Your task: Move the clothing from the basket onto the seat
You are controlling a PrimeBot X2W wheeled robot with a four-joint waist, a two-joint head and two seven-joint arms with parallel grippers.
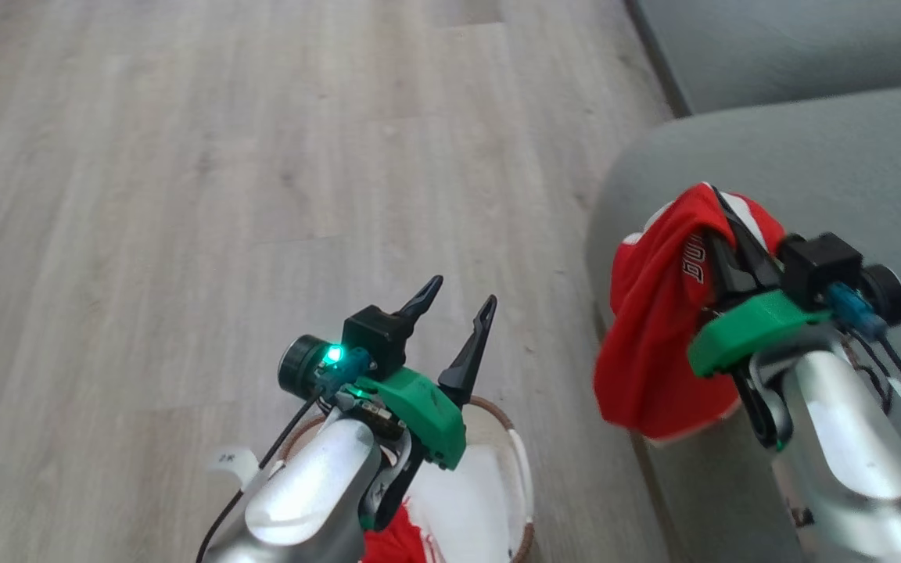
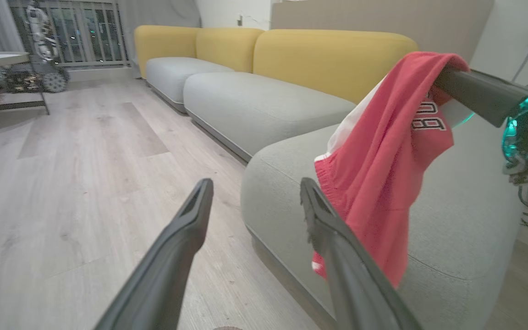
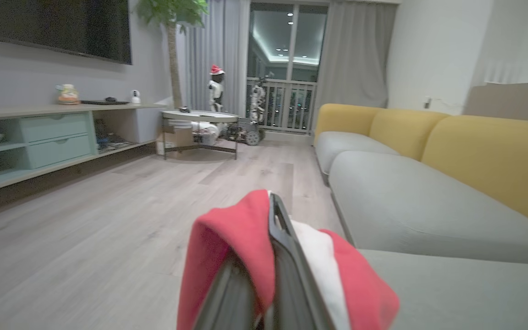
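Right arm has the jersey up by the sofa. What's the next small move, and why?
Probably carry the right gripper farther in over the seat before opening. It is shut on the jersey, which hangs at the seat's rounded edge, with its lower part draping down the side. Released here, it might slide off instead of landing on top.

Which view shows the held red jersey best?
The left wrist view: most of the red jersey hangs from the right gripper, print visible. The head view shows it bunched; the right wrist view, a fold over the gripper.
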